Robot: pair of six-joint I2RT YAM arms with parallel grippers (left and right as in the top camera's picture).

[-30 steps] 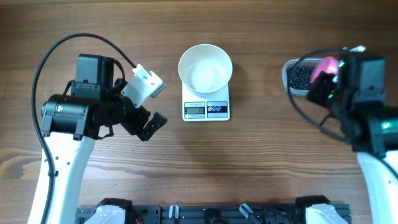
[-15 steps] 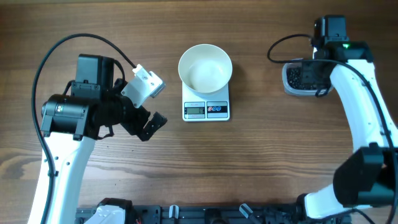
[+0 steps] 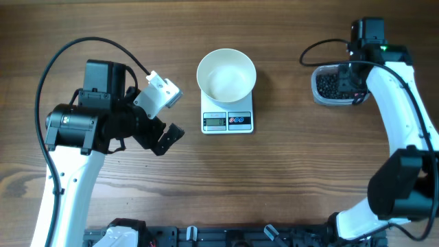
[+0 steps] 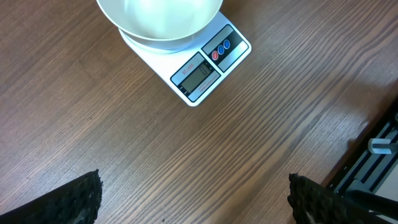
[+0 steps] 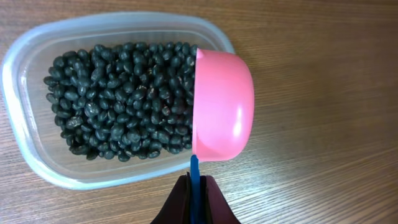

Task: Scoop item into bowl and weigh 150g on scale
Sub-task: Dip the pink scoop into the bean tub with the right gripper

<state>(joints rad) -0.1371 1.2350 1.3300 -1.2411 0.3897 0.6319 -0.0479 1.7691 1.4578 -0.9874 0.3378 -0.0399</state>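
The white bowl (image 3: 226,75) (image 4: 158,22) stands on the white scale (image 3: 228,121) (image 4: 208,65) at the table's middle; nothing shows inside the bowl. The item, small black beans (image 5: 118,109), fills a clear tub (image 3: 319,86) at the right. My right gripper (image 5: 194,193) (image 3: 352,81) is shut on the blue handle of a pink scoop (image 5: 221,106). The scoop lies on its side at the tub's right end, its mouth against the beans. My left gripper (image 4: 196,190) hangs open over bare wood, left of the scale and nearer the front.
The right arm (image 3: 394,103) reaches along the right side of the table to the tub. A black cable (image 3: 75,51) loops over the left arm. A dark rail (image 3: 233,237) runs along the table's front edge.
The right arm has brought the pink scoop down to the tub of beans. The left arm has not moved.
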